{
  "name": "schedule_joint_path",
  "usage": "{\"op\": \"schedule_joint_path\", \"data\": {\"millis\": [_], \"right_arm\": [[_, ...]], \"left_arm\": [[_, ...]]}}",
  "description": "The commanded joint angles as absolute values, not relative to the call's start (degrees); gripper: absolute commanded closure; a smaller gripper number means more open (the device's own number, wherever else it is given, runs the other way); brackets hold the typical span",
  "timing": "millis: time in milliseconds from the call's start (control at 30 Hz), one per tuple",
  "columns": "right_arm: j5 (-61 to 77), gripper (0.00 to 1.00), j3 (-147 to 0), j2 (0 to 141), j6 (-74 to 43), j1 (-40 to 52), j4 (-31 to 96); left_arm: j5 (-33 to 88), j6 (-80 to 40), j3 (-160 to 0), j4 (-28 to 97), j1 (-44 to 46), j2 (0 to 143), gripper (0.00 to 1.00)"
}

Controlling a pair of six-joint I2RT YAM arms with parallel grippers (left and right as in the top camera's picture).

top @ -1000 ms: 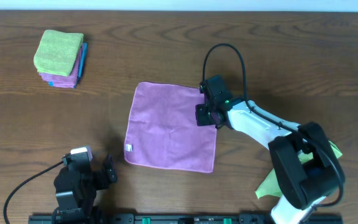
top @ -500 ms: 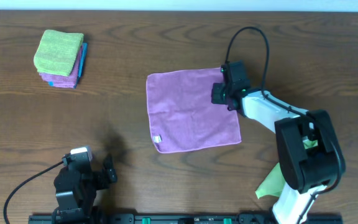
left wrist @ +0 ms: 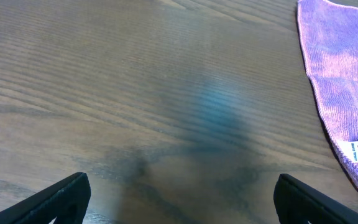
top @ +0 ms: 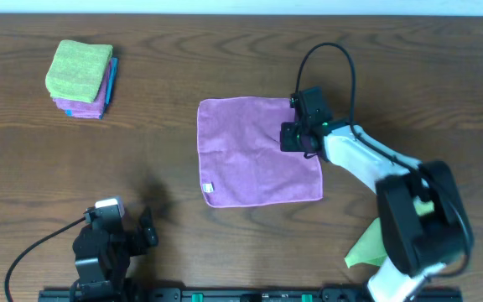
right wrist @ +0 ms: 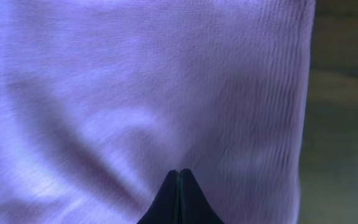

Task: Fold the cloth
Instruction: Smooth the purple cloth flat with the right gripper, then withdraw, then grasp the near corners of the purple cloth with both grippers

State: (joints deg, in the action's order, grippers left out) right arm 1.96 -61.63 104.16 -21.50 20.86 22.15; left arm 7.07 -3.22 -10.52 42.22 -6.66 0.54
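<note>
A purple cloth (top: 254,155) lies flat and spread on the wooden table, with a white tag (top: 210,188) at its lower left corner. My right gripper (top: 296,138) is over the cloth's right part, near the upper right corner. In the right wrist view its fingertips (right wrist: 179,171) are shut together against the cloth (right wrist: 135,81), with no fold seen between them. My left gripper (top: 145,228) rests at the front left, open and empty (left wrist: 179,199). The cloth's left edge (left wrist: 347,74) shows at the right of the left wrist view.
A stack of folded cloths (top: 80,69), green on top, sits at the back left. A light green cloth (top: 366,248) lies at the front right beside the right arm's base. Bare wood (left wrist: 135,93) lies in front of the left gripper.
The cloth slid right and towards the back along with my right gripper, then settled. The gripper has since moved slightly down and left. The left arm has not moved.
</note>
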Motion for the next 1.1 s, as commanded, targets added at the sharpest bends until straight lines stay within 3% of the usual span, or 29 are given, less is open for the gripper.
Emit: {"op": "schedule_joint_path", "data": {"millis": [0,33,67,100,467,533,633,767,933,1067], "right_arm": [[0.03,0.96,-63.57,92.92,-22.00,20.97,25.82],[-1.52,0.81,-63.79,89.91,-22.00,20.99,27.83],[-2.28,0.49,-63.86,87.26,-22.00,20.99,29.54],[-2.52,0.40,-63.88,83.90,-22.00,20.99,31.92],[5.08,0.39,-63.86,57.08,-22.24,21.08,60.58],[5.72,0.40,-63.86,54.76,-22.24,21.08,64.12],[6.74,0.41,-63.86,51.83,-22.22,21.08,67.31],[7.99,0.42,-63.83,50.63,-22.20,21.08,70.17],[7.97,0.43,-62.04,50.63,-21.28,21.08,71.96],[7.99,0.40,-57.19,50.63,-20.73,21.06,68.73]], "left_arm": [[6.44,-3.84,-9.50,43.00,-6.83,0.21,0.05],[6.42,-3.84,-9.50,43.00,-6.83,0.21,0.05],[6.44,-3.84,-9.50,43.00,-6.83,0.21,0.05],[6.44,-3.84,-9.50,43.03,-6.83,0.21,0.04],[7.68,-5.34,-9.50,41.01,-6.83,0.21,0.04],[16.01,-14.20,-9.69,40.69,-6.81,0.21,0.05],[31.88,-38.83,-10.31,40.97,-6.74,0.21,0.05],[34.54,-50.70,-10.41,40.82,-6.72,0.21,0.05],[36.18,-54.76,-10.41,40.34,-6.72,0.21,0.05],[43.62,-49.63,-10.39,36.99,-6.70,0.25,0.00]]}}
